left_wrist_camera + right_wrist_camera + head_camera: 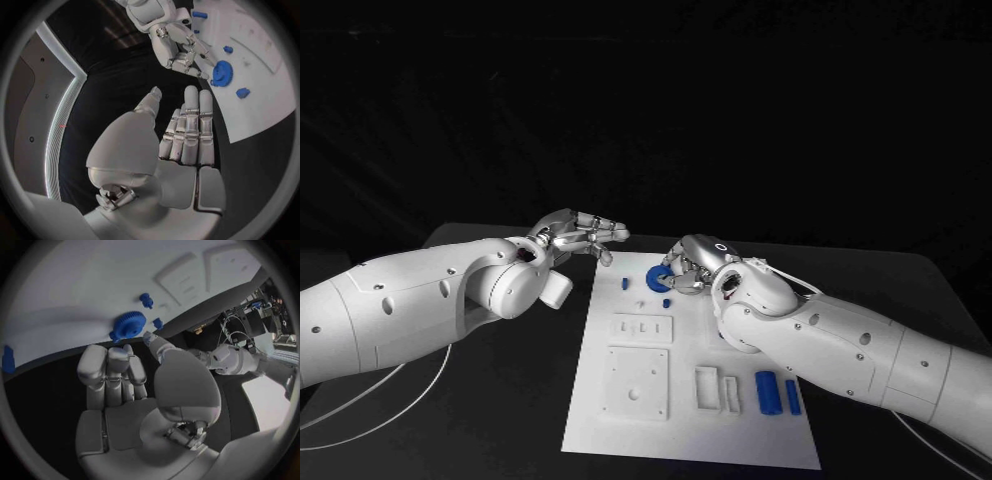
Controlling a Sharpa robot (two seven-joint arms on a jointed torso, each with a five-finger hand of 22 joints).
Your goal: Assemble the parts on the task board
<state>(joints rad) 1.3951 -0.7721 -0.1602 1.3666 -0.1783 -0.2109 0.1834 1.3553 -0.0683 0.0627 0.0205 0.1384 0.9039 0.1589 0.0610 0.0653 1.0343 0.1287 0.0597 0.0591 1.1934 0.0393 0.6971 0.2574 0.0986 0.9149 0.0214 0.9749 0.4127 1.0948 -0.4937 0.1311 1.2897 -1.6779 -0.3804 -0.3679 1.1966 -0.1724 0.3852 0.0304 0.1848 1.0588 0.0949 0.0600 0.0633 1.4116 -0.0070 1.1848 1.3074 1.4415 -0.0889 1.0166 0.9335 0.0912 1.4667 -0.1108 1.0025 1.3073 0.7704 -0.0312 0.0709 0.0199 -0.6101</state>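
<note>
**Robot hand closes in on blue gear at far end of task board**

The right robot hand (692, 257) hovers over a blue gear (658, 279) lying flat near the far edge of the white task board (733, 440), its fingertips at the gear's toothed rim. Whether they already pinch the gear cannot be told; in the right wrist view the fingers (119, 360) reach just to the gear's edge (128, 325). The left robot hand (581, 235) hangs above the black desk (502, 420) beside the board's far-left corner, fingers straight and apart, holding nothing.

Two small blue pegs (627, 283) sit close to the gear. Near the board's front edge, well apart from the hands, lie a blue cylinder (766, 388) and a slimmer blue bar (793, 397), next to white fixture blocks (636, 383).

The gear looks like rigid, light plastic, unlikely to bend or break. Lying flat, it offers little to hold; a pinch across opposite teeth at the rim seems the surest grip, as the teeth should resist slipping where a smooth face would not.
</note>
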